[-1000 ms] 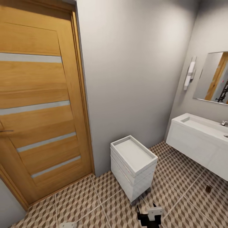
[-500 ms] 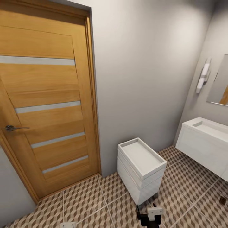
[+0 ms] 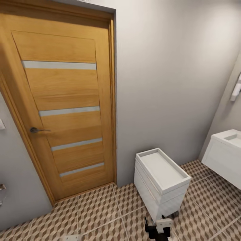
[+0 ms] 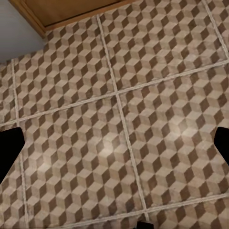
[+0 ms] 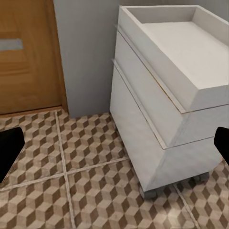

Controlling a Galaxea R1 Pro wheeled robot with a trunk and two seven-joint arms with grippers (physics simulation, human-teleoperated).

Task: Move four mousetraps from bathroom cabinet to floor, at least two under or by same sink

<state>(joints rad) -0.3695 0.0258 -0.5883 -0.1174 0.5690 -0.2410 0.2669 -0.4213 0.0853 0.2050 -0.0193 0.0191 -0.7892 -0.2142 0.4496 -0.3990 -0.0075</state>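
We face a bathroom corner w/ a tall orange-brown wooden door (image 3: 65, 110) w/ four pale horizontal glass strips at 10 o'clock of the head view; its small metal lever handle (image 3: 36, 130) sits on the door's left edge. A plain grey wall (image 3: 167, 77) runs rightward from the door frame.

At 5 o'clock in the head view stands a low white drawer unit (image 3: 160, 182) w/ a shallow tray top, against the grey wall, on small dark feet. The right wrist view shows the same unit (image 5: 167, 100) up close, stacked drawer fronts slightly stepped.

At 3 o'clock, cut by the frame edge, is the corner of the white rectangular basin on a wall-hung white vanity, the bathroom sink (image 3: 225, 152); it hangs clear of the floor. A white wall lamp (image 3: 236, 89) sits above it.

The bathroom floor (image 3: 100, 214), large square tiles w/ a brown, beige and white cube print, spreads across the lower head view and the left wrist view (image 4: 114, 124).

Our right claw (image 3: 157, 228), dark w/ a white bracket, pokes in at 6 o'clock, just in front of the drawer unit; its fingers (image 5: 10, 148) sit wide apart, released, nothing between them. The left claw's dark fingers (image 4: 9, 150) are likewise spread, released, over bare tile.
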